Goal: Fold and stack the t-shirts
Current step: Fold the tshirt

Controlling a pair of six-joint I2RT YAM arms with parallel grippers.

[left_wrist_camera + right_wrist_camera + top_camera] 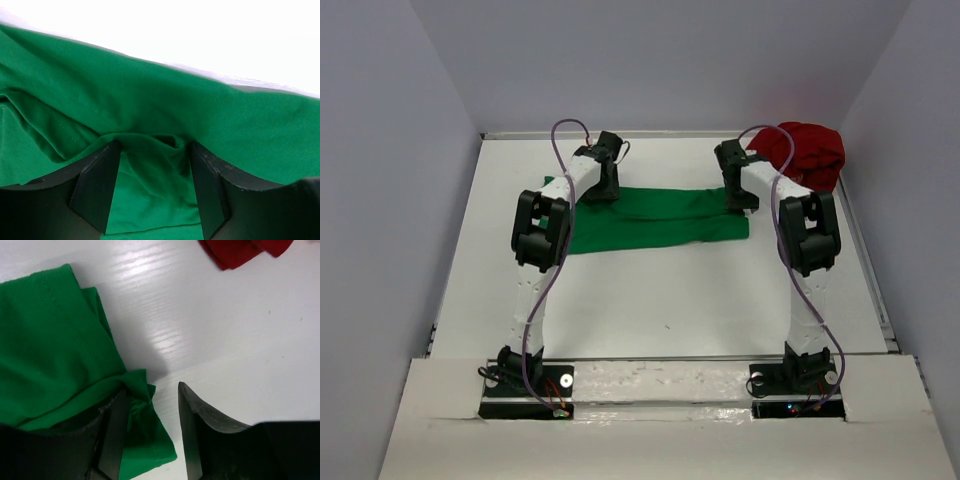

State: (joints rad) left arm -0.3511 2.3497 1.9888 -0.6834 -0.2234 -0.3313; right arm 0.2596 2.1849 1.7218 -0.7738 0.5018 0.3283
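Green t-shirt (pixel 660 215) lay folded on table (pixel 670 290): soft, limp, light; likely best pinched at end corners; left tool (pixel 152 145), right tool (pixel 151 389) both spread apart

You have the first t-shirt (pixel 660 222) lying across the middle of the table (pixel 670 310), with the left gripper (pixel 152 150) on its left end, the right gripper (pixel 151 390) at its right end, and the second t-shirt (pixel 810 150) behind it in the far right corner.

A glossy white table (pixel 660 300) sits enclosed by plain pale grey walls (pixel 380 200).
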